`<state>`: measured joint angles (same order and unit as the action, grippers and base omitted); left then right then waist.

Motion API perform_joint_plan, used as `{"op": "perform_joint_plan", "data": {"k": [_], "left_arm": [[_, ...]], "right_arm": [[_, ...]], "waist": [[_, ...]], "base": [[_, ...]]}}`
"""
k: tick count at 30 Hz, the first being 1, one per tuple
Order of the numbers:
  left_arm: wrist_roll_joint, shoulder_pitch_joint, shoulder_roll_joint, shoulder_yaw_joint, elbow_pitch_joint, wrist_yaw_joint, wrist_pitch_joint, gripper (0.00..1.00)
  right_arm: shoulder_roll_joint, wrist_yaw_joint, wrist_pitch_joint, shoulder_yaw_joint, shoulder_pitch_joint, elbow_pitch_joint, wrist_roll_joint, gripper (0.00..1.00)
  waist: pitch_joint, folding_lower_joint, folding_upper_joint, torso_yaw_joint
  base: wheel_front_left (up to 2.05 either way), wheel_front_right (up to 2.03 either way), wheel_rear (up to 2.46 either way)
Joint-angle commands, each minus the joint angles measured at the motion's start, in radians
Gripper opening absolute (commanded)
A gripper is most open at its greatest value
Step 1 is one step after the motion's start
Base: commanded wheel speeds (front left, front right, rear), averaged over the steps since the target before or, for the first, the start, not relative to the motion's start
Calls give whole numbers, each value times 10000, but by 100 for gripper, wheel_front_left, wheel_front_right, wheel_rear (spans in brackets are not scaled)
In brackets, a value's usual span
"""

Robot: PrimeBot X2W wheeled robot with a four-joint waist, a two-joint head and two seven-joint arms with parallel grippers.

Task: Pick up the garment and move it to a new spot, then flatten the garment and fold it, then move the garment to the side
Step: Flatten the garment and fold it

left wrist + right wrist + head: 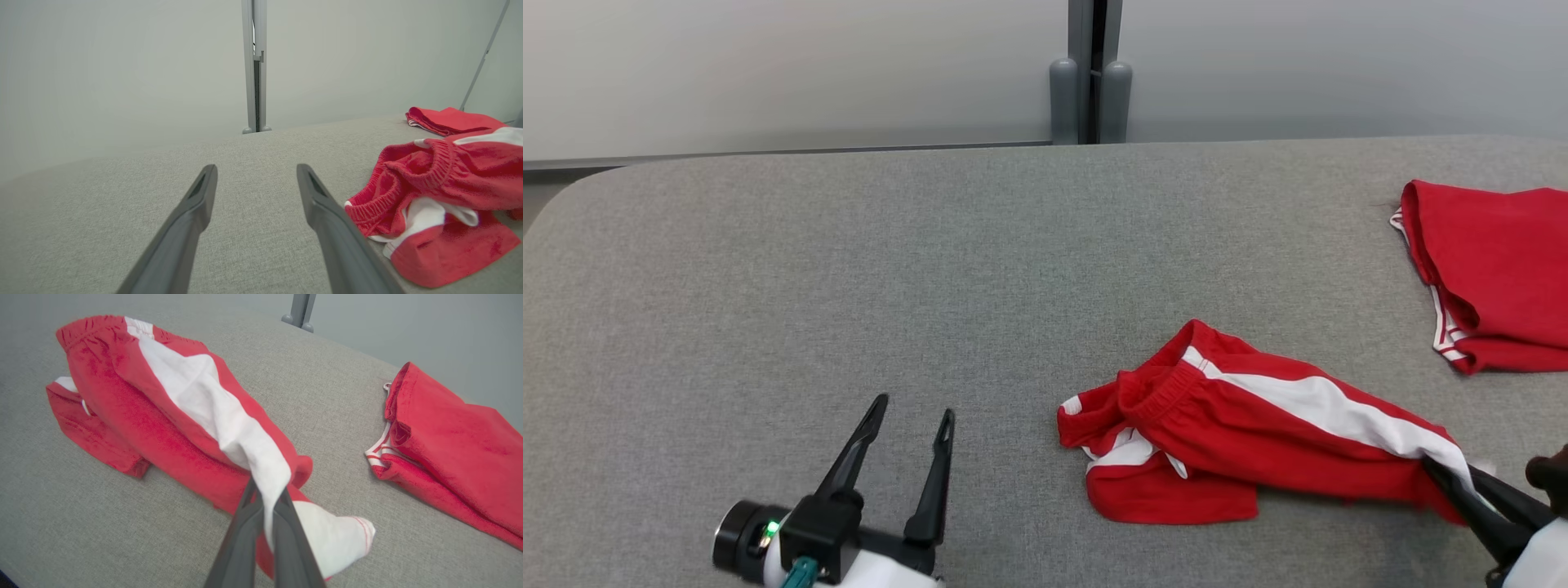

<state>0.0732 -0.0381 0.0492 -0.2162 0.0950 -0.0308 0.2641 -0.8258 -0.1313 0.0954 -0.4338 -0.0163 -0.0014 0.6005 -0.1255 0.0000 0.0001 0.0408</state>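
Note:
The garment (1241, 425) is a crumpled pair of red shorts with a white side stripe, lying on the grey table at centre right. My right gripper (1445, 478) is shut on its right end, pinching the white stripe (265, 490) between the fingers (245, 522). From there the cloth (163, 412) stretches away toward its elastic waistband. My left gripper (911, 420) stands open at the lower left with nothing between its fingers, and the shorts (433, 196) lie off to its right, apart from it.
A second red garment (1494, 269) with white trim lies folded at the table's far right (449, 437). The grey padded table (849, 286) runs wide to the left and middle. A grey post (1090, 73) stands behind the far edge against the pale wall.

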Motion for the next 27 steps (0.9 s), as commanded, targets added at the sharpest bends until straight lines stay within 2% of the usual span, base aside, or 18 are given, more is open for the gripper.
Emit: {"op": "perform_joint_plan", "data": {"k": [1, 4, 7, 11, 14, 20, 22, 27], "left_arm": [[200, 378, 28, -111, 34, -134, -4, 100], [658, 1010, 30, -679, 381, -413, -4, 100], [1167, 2047, 28, -1724, 960, -662, -43, 100], [2587, 3771, 33, -3129, 1259, -759, -1104, 100], [3734, 5019, 31, -3983, 1217, -510, -2273, 100], [5678, 6575, 36, -5472, 1543, 185, -5333, 100], [5818, 6931, 53, -5842, 1802, 390, -6144, 100], [6077, 7522, 20, -6311, 2794, 942, -6982, 100]], "right_arm": [[207, 13, 315, 537, -334, -103, -399, 100], [652, 16, 843, 1882, -894, -303, -1893, 100], [1314, 16, 1143, 3070, -1384, -753, -3410, 100], [2127, 18, 1165, 3795, -1590, -1673, -4481, 100], [2484, 18, 1029, 3850, -1505, -2078, -4851, 100], [2964, 18, 870, 3732, -1355, -2193, -5086, 100], [3083, 18, 880, 3790, -1390, -2186, -5135, 100], [3283, 18, 822, 3735, -1313, -2176, -5149, 100]], "waist": [[-72, 0, -1, 41], [-190, 0, -1, 2], [-257, 0, -1, -53], [-359, 0, -1, -260], [-460, 0, -1, -481], [-705, 0, -1, -798], [-786, 0, -1, -809], [-955, 0, -1, -852]], "base": [[0, 0, 0], [0, 0, 0], [0, 0, 0], [0, 0, 0], [0, 0, 0], [0, 0, 0], [0, 0, 0], [0, 0, 0]]}}
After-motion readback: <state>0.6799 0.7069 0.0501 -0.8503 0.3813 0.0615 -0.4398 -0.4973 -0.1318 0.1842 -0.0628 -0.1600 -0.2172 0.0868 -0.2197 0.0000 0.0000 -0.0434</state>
